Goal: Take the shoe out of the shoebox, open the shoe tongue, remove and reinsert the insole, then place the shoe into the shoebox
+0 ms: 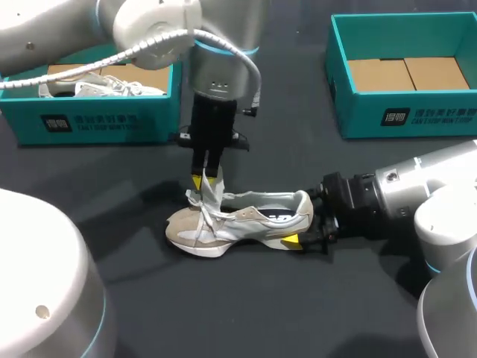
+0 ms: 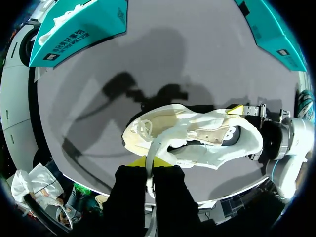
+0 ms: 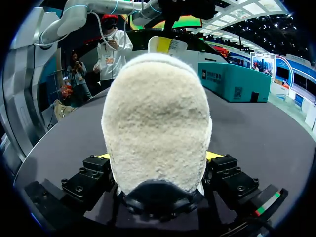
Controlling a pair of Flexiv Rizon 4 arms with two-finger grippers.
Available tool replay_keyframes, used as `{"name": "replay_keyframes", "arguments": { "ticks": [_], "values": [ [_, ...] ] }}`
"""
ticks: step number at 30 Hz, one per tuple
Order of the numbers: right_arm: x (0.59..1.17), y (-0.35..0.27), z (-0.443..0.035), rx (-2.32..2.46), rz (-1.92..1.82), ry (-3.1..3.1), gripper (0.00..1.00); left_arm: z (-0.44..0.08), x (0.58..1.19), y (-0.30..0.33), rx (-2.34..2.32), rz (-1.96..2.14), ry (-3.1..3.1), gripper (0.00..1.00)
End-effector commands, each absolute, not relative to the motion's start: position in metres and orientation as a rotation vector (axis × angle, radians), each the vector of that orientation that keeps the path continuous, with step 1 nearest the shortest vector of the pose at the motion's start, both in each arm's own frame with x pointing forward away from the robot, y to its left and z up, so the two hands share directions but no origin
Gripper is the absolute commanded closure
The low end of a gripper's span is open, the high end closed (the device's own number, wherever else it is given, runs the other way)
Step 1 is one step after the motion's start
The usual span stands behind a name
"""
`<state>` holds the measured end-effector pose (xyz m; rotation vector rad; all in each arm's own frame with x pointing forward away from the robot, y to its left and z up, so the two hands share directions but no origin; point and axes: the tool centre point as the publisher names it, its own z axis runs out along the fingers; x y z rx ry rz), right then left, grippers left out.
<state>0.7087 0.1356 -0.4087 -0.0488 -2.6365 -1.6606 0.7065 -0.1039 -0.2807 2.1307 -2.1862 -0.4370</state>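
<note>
Presently the tongue-opening step is in hand; right of the left shoebox (image 1: pixel 89 119), the left pincer (image 1: pixel 208 179) is clamped on the tongue (image 1: pixel 211 195), holding it upright over the sneaker (image 1: pixel 246 222) lying on the tabletop (image 1: pixel 223 313); the right pincer (image 1: pixel 304 221) grips its heel from both sides; next, I judge, the insole must be pulled out through the opening, which calls for freeing one pincer.

Centre of frame obstructed: shoe (image 1: pixel 246 221), with left gripper (image 1: pixel 206 180) clamped above its front and right gripper (image 1: pixel 302 222) clamped at its heel. Open table (image 1: pixel 246 313) at lower centre and between upper-left box (image 1: pixel 97 119) and upper-right box (image 1: pixel 402 112).
</note>
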Motion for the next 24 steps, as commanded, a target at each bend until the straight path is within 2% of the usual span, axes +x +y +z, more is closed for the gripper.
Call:
{"name": "replay_keyframes", "arguments": {
  "ticks": [1, 19, 22, 23, 24],
  "values": [
    [0.707, 0.139, -0.412, -0.049, -1.656, -2.641, 1.0, -0.286, 0.695, -0.076, 2.03, -0.066, -2.036, 1.0],
    [0.707, 0.139, -0.412, -0.049, -1.656, -2.641, 1.0, -0.342, 0.679, -0.062, 2.074, -0.105, -2.188, 1.0],
    [0.707, 0.139, -0.412, -0.049, -1.656, -2.641, 1.0, -0.345, 0.681, -0.06, 2.082, -0.131, -2.197, 0.91],
    [0.707, 0.139, -0.412, -0.049, -1.656, -2.641, 1.0, -0.345, 0.682, -0.059, 2.085, -0.134, -2.207, 0.86],
    [0.707, 0.139, -0.412, -0.049, -1.656, -2.641, 1.0, -0.346, 0.682, -0.058, 2.092, -0.138, -2.224, 0.74]
  ]
}}
